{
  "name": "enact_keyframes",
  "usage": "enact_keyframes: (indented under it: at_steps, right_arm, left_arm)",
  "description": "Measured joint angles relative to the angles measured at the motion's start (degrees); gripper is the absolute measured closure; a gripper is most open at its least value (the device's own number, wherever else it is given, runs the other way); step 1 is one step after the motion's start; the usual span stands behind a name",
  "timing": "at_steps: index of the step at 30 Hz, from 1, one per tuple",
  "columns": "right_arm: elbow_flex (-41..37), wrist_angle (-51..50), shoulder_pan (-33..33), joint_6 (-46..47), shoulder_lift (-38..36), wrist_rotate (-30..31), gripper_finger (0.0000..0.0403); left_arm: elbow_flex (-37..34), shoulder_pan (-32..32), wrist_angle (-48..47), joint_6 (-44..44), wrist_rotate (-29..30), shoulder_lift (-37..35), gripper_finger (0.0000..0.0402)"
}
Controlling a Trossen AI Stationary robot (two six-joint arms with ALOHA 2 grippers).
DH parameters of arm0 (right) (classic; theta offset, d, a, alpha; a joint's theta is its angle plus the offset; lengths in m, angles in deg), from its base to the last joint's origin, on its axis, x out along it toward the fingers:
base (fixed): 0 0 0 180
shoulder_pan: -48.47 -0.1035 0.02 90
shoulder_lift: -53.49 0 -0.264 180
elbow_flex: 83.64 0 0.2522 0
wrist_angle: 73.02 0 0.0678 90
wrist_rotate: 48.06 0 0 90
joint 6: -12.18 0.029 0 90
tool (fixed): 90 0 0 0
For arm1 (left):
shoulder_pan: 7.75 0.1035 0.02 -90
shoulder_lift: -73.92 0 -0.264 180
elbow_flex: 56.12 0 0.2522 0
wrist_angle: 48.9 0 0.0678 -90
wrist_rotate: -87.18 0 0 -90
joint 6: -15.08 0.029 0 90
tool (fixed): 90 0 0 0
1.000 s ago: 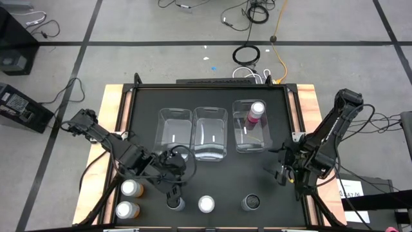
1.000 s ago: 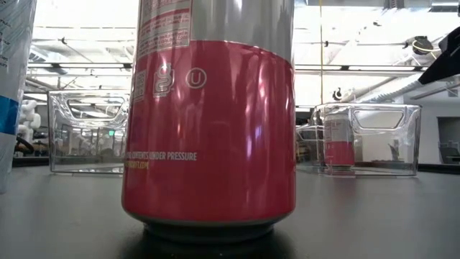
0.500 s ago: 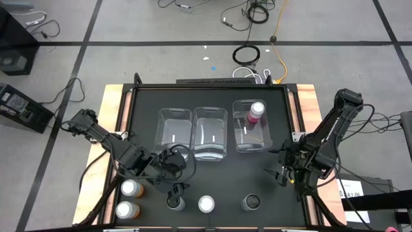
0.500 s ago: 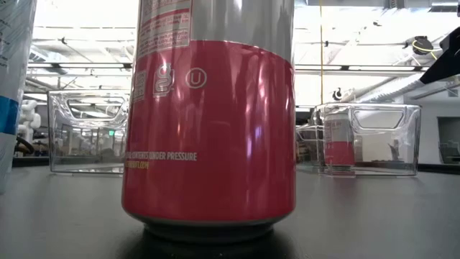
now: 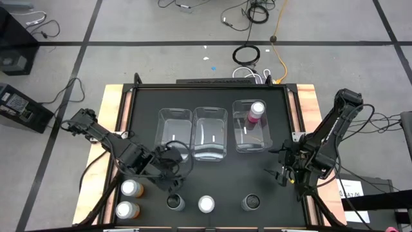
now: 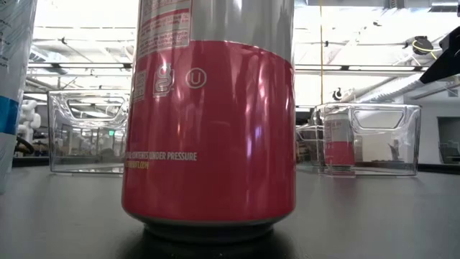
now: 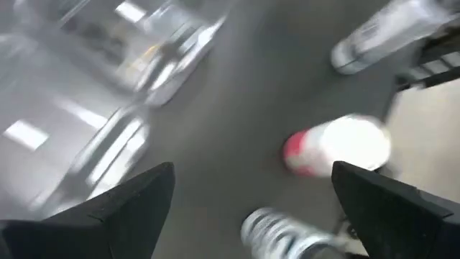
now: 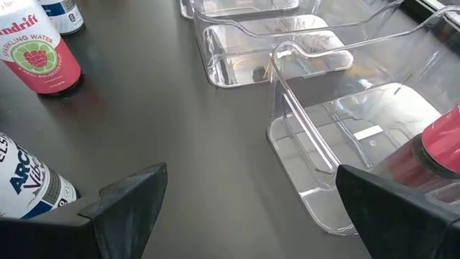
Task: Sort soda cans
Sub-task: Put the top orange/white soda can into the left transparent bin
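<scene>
Fingers of the left gripper (image 5: 168,182) are spread with nothing between them, just behind the upright dark can (image 5: 174,203) at the bench (image 5: 219,174) front edge, apparently nearest it. Right gripper (image 5: 281,173) fingers are likewise parted, farther off.

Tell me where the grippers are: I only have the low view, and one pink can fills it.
Observer: The left gripper is open, near the left bin, just short of a dark can.
Operator: And the right one?
Observer: The right gripper is open over bare table, to the right of the bins, holding nothing.
Operator: How many cans are unsorted?
Observer: Five stand outside the bins; only one pink can is in the right bin.
</scene>
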Motion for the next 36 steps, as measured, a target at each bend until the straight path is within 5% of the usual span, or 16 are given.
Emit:
enact_keyframes:
  at_steps: [13, 26, 36]
  right_arm:
    - [0.0, 0.0, 0.0, -0.4, 0.0, 0.0, 0.0007]
    - [0.0, 0.0, 0.0, -0.9, 0.0, 0.3, 0.0007]
    - [0.0, 0.0, 0.0, -0.9, 0.0, 0.2, 0.0007]
  left_arm:
    - [-0.1, -9.3, -27.3, -19.5, -2.6, -2.3, 0.0018]
    - [-16.7, -22.0, -25.2, -53.5, -4.3, -18.6, 0.0018]
    - [-23.7, -24.6, -17.2, -62.0, -10.8, -20.3, 0.0018]
